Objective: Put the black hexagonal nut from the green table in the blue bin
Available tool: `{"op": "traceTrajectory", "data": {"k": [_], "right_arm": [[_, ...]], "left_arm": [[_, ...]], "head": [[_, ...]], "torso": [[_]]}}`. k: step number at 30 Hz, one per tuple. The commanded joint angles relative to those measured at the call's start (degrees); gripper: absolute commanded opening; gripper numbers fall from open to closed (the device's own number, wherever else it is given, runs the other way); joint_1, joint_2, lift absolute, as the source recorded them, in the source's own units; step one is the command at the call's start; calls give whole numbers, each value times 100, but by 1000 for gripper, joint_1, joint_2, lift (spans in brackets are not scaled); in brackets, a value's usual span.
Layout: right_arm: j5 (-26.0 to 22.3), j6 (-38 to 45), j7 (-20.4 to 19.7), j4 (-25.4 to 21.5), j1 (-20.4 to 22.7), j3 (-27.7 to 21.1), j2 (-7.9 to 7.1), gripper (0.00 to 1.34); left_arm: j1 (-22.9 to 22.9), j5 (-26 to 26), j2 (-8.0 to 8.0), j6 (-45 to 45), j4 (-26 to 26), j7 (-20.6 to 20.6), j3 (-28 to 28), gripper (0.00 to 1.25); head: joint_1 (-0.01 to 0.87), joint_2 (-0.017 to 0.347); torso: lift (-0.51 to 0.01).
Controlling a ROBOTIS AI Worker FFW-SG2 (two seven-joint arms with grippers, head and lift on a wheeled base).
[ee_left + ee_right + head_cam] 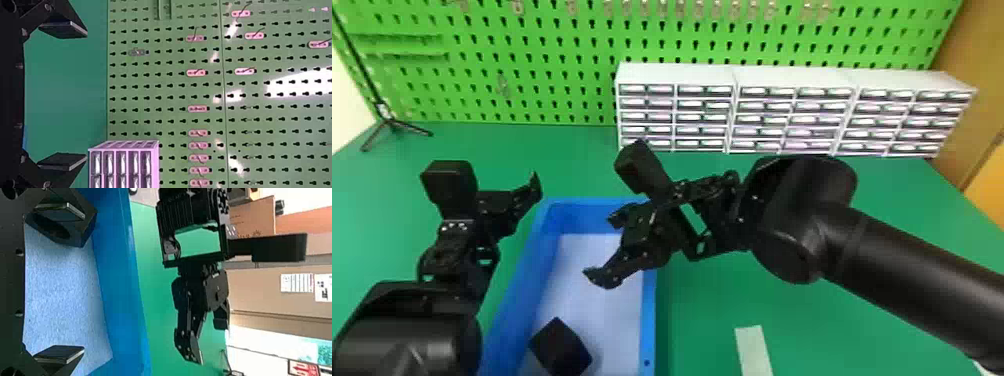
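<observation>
Head view: the black hexagonal nut (560, 347) lies in the blue bin (648, 330), nearer my body than my wide-open, empty right tool (604, 247). My left tool (86, 96), also spread and empty, is farther; I judge lifting clear suffices.

nut (561, 347) in bin (649, 320) | bin on table (842, 325) | drawers (794, 117) behind-right of bin | pegboard (547, 65) behind drawers | strip (754, 350) right of bin
</observation>
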Motion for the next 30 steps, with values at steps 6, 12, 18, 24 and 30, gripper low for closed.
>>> {"op": "traceTrajectory", "data": {"k": [6,12,18,24,30], "right_arm": [[548,203,324,18,174,-631,-7,1224],[855,291,535,70,359,-1167,20,1224],[1286,414,737,97,631,-1905,99,1224],[1936,555,913,105,1071,-2942,362,1224],[2394,616,983,114,1317,-3645,512,1224]], "left_arm": [[-8,7,9,0,-9,0,5,1078],[-8,7,18,0,-26,0,5,1078],[-26,7,18,0,-26,0,5,1078],[-17,7,18,0,-26,0,5,1078],[-17,7,18,0,-35,0,5,1078]], "head": [[683,28],[683,28],[683,28],[683,28],[683,28]], "torso": [[-96],[-96],[-96],[-96],[-96]]}}
